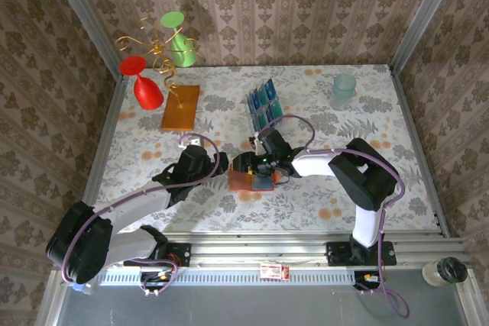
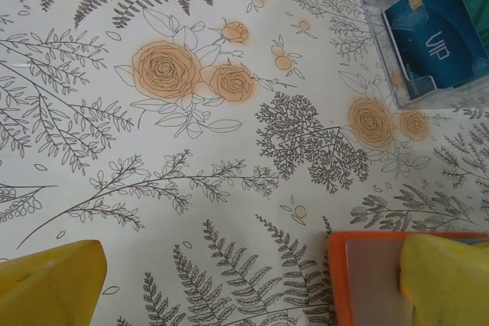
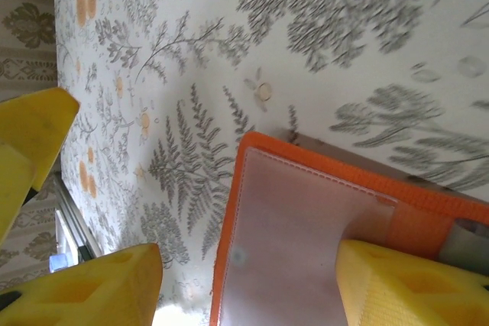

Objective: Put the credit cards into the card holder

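The card holder [image 1: 246, 179] lies open and flat on the table between the two arms, orange with a pale inner pocket [image 3: 298, 250]. My left gripper [image 1: 222, 166] is open at its left edge. In the left wrist view one finger [image 2: 447, 280] hovers over the holder's corner [image 2: 367, 276] and the other stands over bare cloth. My right gripper [image 1: 257, 168] is open above the holder. One fingertip [image 3: 412, 288] presses on the pocket and the other [image 3: 84, 288] hangs beside the holder's edge. Blue and teal credit cards [image 1: 265, 101] stand in a clear rack; one card [image 2: 439, 32] reads VIP.
An orange-brown slab [image 1: 180, 106] lies at the back left, the base of a gold wire stand with a red glass [image 1: 144, 82] and a green glass [image 1: 179, 38]. A pale green cup [image 1: 344, 89] stands at the back right. Patterned walls close in the table.
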`<action>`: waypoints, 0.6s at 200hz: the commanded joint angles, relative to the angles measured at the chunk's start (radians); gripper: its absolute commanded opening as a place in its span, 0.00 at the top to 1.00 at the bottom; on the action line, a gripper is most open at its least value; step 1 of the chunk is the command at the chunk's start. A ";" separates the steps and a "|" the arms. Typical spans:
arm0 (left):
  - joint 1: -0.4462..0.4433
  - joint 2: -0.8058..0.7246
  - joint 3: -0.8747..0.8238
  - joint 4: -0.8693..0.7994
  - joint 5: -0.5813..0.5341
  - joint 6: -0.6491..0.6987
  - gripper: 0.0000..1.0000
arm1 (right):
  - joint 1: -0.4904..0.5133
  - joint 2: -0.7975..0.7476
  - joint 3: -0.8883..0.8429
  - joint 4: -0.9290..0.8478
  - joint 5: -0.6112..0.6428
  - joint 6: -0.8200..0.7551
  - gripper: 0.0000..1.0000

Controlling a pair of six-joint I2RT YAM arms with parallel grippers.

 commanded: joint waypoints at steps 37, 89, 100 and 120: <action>-0.031 -0.013 -0.035 0.042 0.021 0.001 0.00 | -0.067 0.025 0.014 -0.100 -0.042 -0.063 0.38; -0.058 -0.009 -0.067 0.060 0.011 -0.014 0.00 | -0.068 -0.043 0.028 -0.107 -0.047 -0.050 0.38; -0.062 -0.005 -0.063 0.056 0.009 -0.011 0.00 | -0.070 -0.058 0.031 -0.119 -0.043 -0.054 0.39; -0.065 -0.006 -0.063 0.052 0.008 -0.009 0.00 | -0.075 -0.083 0.030 -0.138 -0.029 -0.064 0.42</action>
